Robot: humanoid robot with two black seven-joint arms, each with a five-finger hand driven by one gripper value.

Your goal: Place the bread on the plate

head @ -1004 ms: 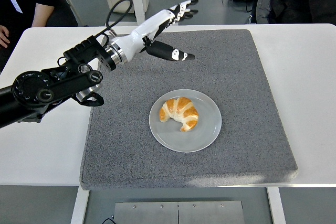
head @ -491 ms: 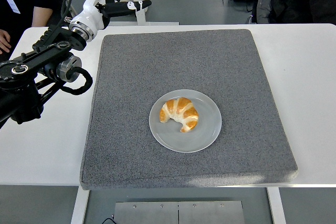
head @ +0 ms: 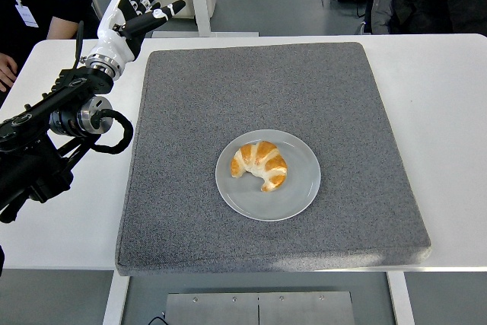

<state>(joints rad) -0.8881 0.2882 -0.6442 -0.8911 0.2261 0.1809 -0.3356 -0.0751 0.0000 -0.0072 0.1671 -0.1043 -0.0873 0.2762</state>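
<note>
A: Bright, even light is coming down from overhead; the white table (head: 449,135) is glowing almost blown out along its right side.

B: The shadows are staying soft, though. The croissant (head: 261,164) is throwing only a faint one onto the plate (head: 297,192), and a thin dark band is showing under the grey mat (head: 304,89) at its near edge.

A: Focus is holding sharp across the mat's texture. The left hand (head: 125,11) is looking crisp, with no motion smear.

B: The far background is sitting dimmer.

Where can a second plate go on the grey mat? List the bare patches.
The mat is bare behind the plate up to its far edge, and on either side of it. The croissant fills only the plate. The left hand hangs beyond the far left corner.
</note>
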